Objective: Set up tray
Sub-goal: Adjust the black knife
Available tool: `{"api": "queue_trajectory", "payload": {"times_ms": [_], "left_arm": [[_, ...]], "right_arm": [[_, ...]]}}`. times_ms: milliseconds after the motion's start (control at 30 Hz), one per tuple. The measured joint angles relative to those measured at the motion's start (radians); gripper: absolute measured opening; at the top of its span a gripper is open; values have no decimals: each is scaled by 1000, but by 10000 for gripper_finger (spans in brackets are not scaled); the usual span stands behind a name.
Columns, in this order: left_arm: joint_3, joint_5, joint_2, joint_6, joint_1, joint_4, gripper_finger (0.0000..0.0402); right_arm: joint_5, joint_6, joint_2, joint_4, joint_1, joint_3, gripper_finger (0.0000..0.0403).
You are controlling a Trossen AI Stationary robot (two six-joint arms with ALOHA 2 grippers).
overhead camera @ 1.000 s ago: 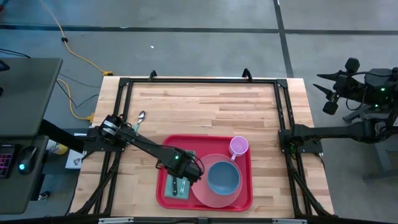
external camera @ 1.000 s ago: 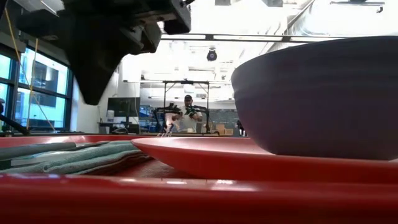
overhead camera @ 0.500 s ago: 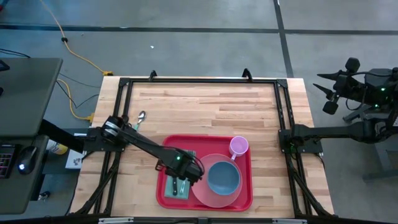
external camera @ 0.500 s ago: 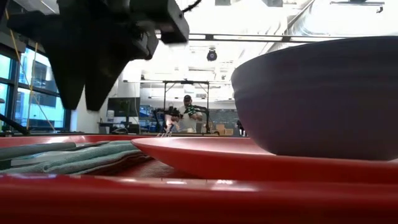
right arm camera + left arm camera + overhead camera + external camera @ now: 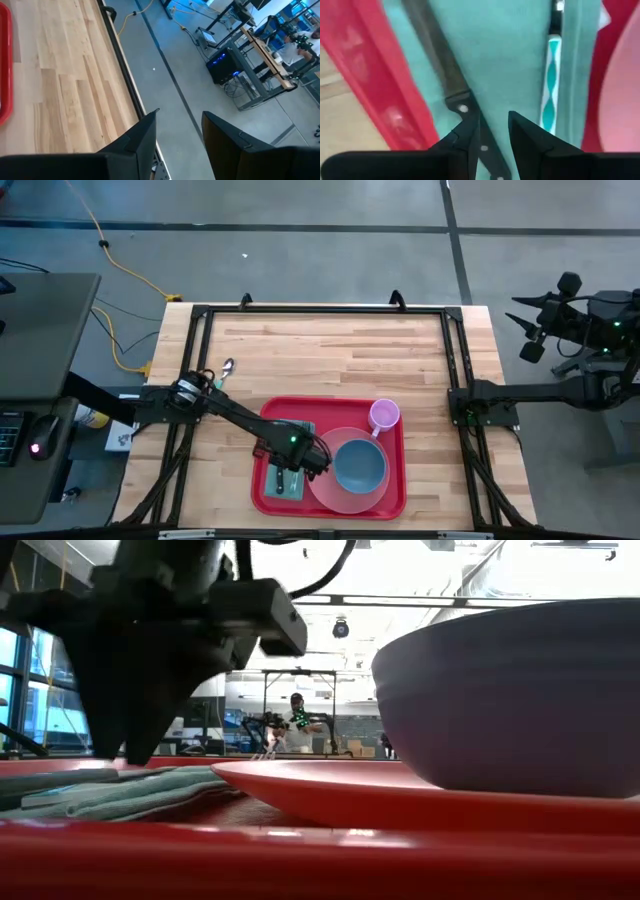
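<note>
a: from the high view we saw the tray [image 5: 262, 495] near the front edge of the wooden table [image 5: 330, 350], already carrying a pink plate [image 5: 325, 498] with a blue bowl [image 5: 359, 465] on it, a pink cup [image 5: 384, 415] and a green napkin [image 5: 298, 427]. a spoon [image 5: 226, 368] lay on the bare wood, well apart from the tray, so we judged that much was left.

b: and the arms?

a: the left gripper [image 5: 284, 477] hung over the napkin; the right gripper [image 5: 532, 326] waited off the table's right side.

b: in the low view we met the tray's rim up close, the bowl looming on the plate, and a person [image 5: 297, 720] at a rig far back in a bright room.

a: the left wrist view showed us the fingers a little apart, gripping nothing, astride a dark-handled knife [image 5: 436, 62] on the napkin, a teal-handled utensil [image 5: 550, 85] beside it.

b: the right wrist view gave us parted, empty fingers over grey floor and table edge.
</note>
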Motion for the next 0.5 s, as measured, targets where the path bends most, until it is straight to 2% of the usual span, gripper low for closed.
{"api": "queue_trajectory", "payload": {"times_ms": [133, 500], "left_arm": [[2, -2, -24, 0, 2, -61, 133], [2, 18, -18, 0, 1, -86, 134]], "right_arm": [[0, 1, 0, 0, 0, 0, 138], [4, 4, 0, 0, 0, 0, 138]]}}
